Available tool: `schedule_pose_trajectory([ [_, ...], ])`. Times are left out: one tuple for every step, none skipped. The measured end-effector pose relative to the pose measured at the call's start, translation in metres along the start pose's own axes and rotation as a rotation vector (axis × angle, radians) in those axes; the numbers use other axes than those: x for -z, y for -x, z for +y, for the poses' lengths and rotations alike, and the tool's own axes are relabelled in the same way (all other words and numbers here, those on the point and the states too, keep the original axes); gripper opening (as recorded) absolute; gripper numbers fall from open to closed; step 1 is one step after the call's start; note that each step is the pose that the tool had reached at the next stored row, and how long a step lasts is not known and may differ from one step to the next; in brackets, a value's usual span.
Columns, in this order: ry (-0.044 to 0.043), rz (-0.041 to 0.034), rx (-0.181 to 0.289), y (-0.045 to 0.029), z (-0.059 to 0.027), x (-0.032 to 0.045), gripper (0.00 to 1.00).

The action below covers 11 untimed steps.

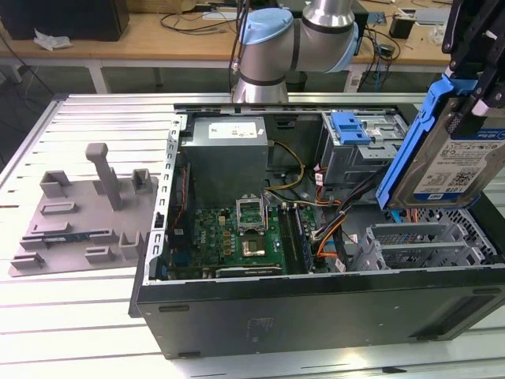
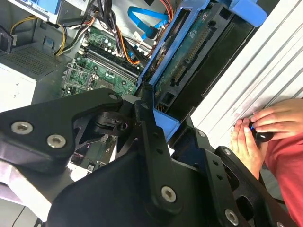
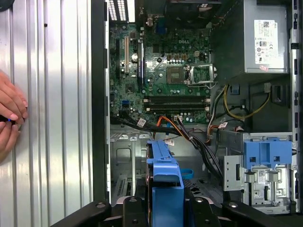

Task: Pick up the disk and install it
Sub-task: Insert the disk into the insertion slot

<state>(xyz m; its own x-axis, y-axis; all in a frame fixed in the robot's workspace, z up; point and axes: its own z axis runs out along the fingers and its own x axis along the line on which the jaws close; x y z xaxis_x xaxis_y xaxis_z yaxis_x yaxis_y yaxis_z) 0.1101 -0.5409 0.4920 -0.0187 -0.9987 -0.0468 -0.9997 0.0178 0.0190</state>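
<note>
The disk [image 1: 458, 170] is being held up in the air by the gripper [image 1: 472, 95], over the open computer case [image 1: 316, 316], at the exterior view's right. It is being carried tilted on its edge, with the label showing. In the second wrist view the jaws are being squeezed closed on its blue carrier frame [image 2: 165, 124]. The drive cage [image 1: 359, 154] with the blue latch [image 1: 351, 126] is sitting near, apart from the disk. The disk is probably hard, stiff and a bit heavy, with smooth metal that can slip. Bumps could hurt it, so it is best gripped by the plastic frame edges, not by the label or plug pins.
</note>
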Motion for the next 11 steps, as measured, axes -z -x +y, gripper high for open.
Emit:
schedule_pose_trajectory([
  [0.0,0.0,0.0,0.0,0.0,0.0,0.37],
  [0.0,-0.0001,0.0,0.0,-0.0008,-0.0001,0.37],
  [0.0,0.0,0.001,0.0,-0.002,0.0,0.37],
  [0.0,0.0,0.002,0.0,-0.0026,0.0,0.37],
  [0.0002,0.0002,0.005,0.0001,-0.0031,0.0001,0.37],
  [0.0004,0.0002,0.008,0.0001,-0.0041,0.0001,0.37],
  [0.0004,0.0001,0.009,0.0001,-0.0042,0.0,0.37],
  [0.0004,0.0002,0.01,0.0001,-0.0043,0.0001,0.37],
  [0.0005,0.0004,0.011,0.0,-0.0044,0.0,0.37],
  [0.0005,0.0,0.012,-0.0005,-0.0044,-0.0004,0.37],
  [0.0005,0.0003,0.012,-0.0009,-0.0044,-0.0003,0.37],
])
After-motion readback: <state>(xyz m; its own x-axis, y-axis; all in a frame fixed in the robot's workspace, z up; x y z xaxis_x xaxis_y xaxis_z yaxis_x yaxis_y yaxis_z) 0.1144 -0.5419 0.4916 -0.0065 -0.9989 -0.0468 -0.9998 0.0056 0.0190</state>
